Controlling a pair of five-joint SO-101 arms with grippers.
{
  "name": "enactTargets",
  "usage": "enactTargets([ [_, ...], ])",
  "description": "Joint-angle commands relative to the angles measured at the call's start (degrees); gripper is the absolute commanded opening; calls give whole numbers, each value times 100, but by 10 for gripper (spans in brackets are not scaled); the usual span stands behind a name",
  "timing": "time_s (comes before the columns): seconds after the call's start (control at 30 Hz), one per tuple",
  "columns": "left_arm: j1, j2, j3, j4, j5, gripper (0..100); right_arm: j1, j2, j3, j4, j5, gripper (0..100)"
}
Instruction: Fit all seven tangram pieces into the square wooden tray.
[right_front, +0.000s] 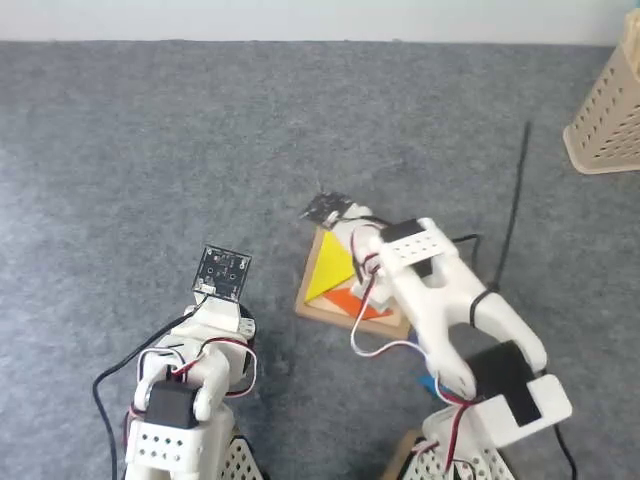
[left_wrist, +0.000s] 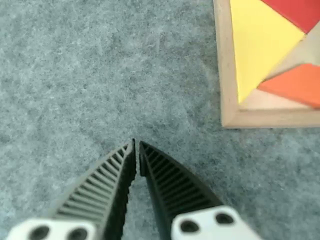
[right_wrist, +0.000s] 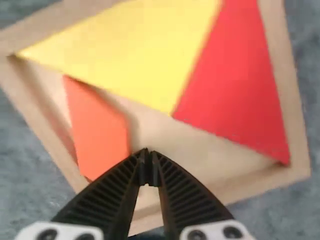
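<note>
Left gripper (left_wrist: 136, 145), closed, hangs over carpet (left_wrist: 75, 75) beside the tray (left_wrist: 225, 75); right gripper (right_wrist: 148, 152), closed, above it. Its wrist view shows a red triangle (right_wrist: 235, 85), covered by the arm (right_front: 440, 290) from overhead.

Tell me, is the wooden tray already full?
No, bare wood shows in the tray between the orange piece and the red triangle.

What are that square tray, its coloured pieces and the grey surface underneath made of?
The tray looks like pale bare wood, matte. The yellow piece, red piece and orange piece look flat-painted, probably wood, possibly plastic. The grey surface looks like felt or short carpet: fuzzy fibres.
</note>
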Motion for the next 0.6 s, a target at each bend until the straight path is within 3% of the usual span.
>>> enactTargets([
  [0.0, 35, -123, -110, 35, 44, 12, -444, -40, -316, -110, -97, 7],
  [0.3, 35, -123, -110, 35, 44, 12, -453, -119, -422, -242, -325, 7],
  [0.57, 35, -123, -110, 35, 44, 12, -4, -1499, 88, -251, -853, 7],
])
